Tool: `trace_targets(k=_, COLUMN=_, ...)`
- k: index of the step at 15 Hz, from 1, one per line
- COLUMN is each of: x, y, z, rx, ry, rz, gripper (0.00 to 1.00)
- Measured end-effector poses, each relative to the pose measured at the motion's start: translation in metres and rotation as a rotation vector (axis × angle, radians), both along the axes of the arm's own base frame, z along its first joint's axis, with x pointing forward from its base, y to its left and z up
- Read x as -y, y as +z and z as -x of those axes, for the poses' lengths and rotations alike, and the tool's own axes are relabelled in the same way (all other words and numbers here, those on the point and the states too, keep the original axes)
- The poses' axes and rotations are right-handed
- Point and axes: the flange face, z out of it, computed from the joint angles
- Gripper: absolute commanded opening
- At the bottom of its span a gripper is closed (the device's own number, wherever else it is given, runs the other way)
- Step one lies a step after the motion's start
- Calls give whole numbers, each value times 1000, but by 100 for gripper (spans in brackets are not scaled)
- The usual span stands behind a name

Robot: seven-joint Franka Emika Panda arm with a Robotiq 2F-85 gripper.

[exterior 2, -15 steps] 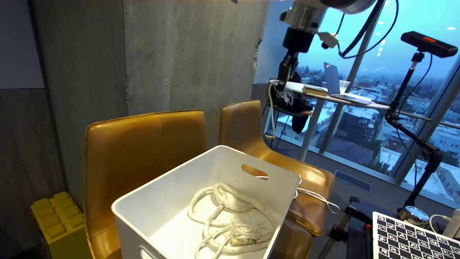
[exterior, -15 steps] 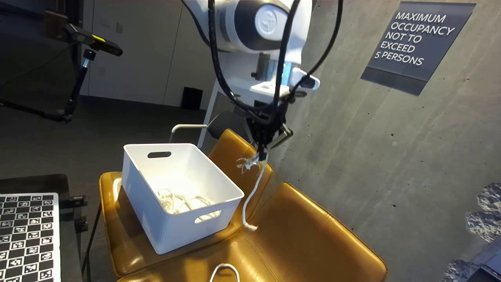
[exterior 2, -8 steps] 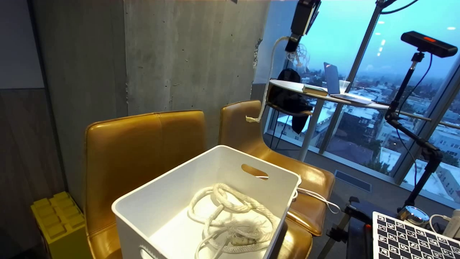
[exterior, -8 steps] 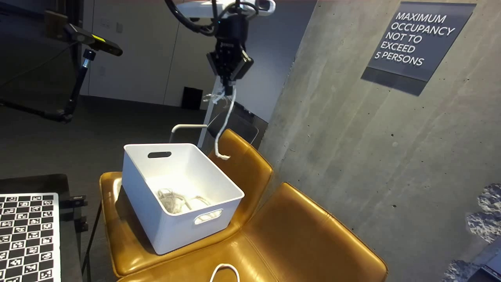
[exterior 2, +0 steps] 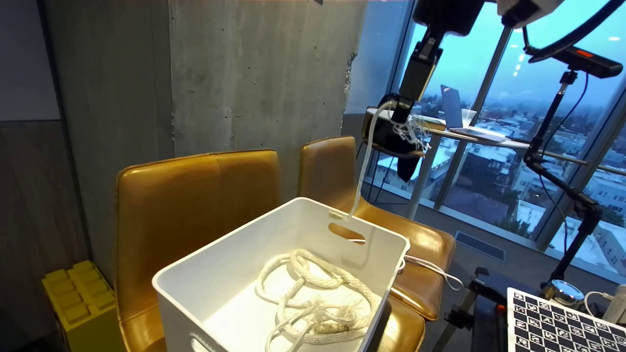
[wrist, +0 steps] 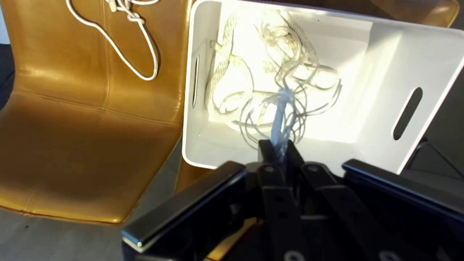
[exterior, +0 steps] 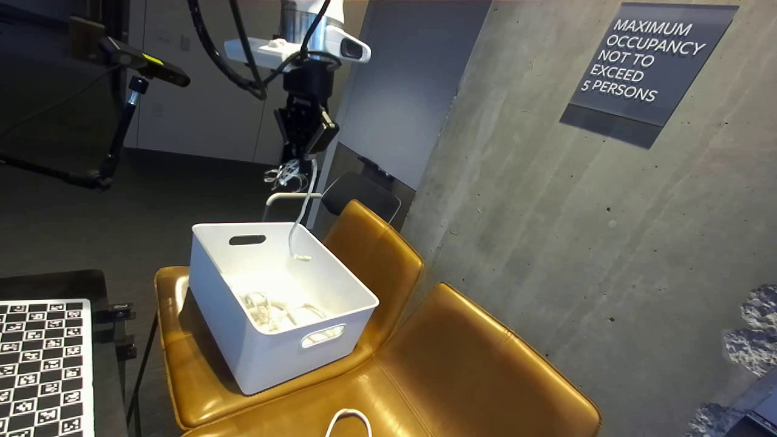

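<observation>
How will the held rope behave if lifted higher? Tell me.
Probably floppy: the rope hangs limp from the gripper, so it may swing. Its lower tip juts sideways, so it may hold a slight kink. The loose strands splaying beside the gripper could snag, perhaps on the bin.

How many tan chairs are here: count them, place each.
2. One tan chair carries the white bin; the other tan chair, beside it, bears a white cord. More could be hidden or out of frame.
</observation>
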Motion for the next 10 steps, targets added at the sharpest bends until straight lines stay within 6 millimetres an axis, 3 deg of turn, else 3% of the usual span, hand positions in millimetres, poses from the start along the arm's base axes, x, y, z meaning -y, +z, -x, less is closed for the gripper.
trace_targets(k=3, x=12, y=-24, z=6, rx=-22, ry=-18, rz=-4, gripper=64)
trace_targets(k=6, x=37, y=-41, z=11, rx=-38, ry=-52, rz=-7, gripper=85)
trace_targets(k=8, x=68, y=-54, z=15, rx=-55, ry=-78, rz=-7, gripper=99)
trace_targets(k=10, x=112, y=-73, z=21, rx=-80, ry=-105, rz=-6, gripper=100)
